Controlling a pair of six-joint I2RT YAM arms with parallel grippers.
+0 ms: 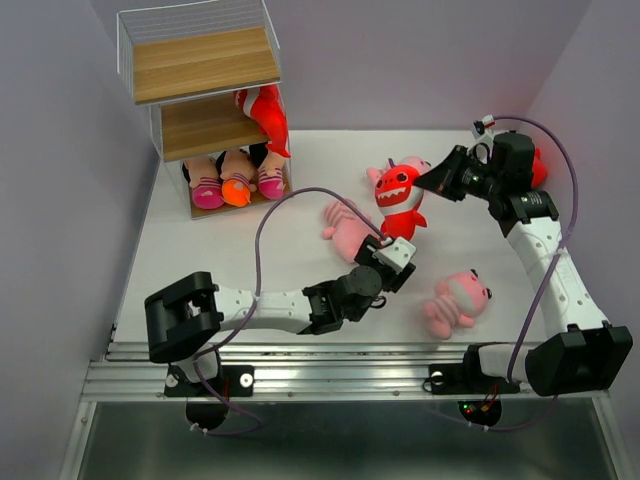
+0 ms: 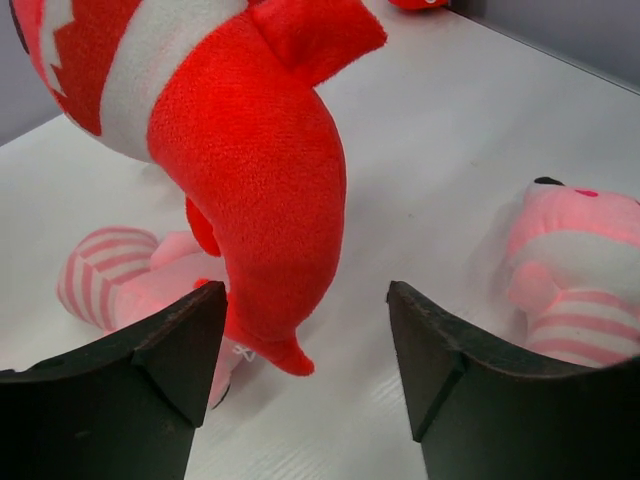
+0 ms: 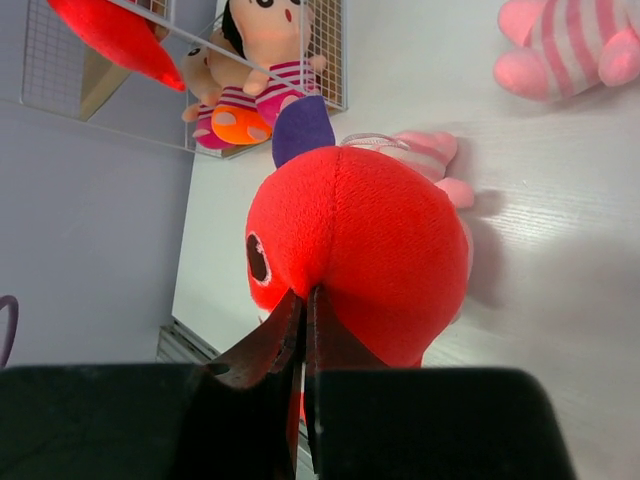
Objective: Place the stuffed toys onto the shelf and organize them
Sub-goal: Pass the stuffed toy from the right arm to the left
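Leftmost, the shelf [image 1: 205,62] carries three dolls [image 1: 237,178] on its bottom board and a red shark [image 1: 266,115] on the middle one. Mid-table, the left gripper [image 1: 395,248] gapes around the hanging shark [image 1: 400,195] at its tail (contact unclear), with a pink striped animal [image 1: 347,230] beside it. The right gripper [image 1: 425,180], clenched shut, holds that shark by its head.
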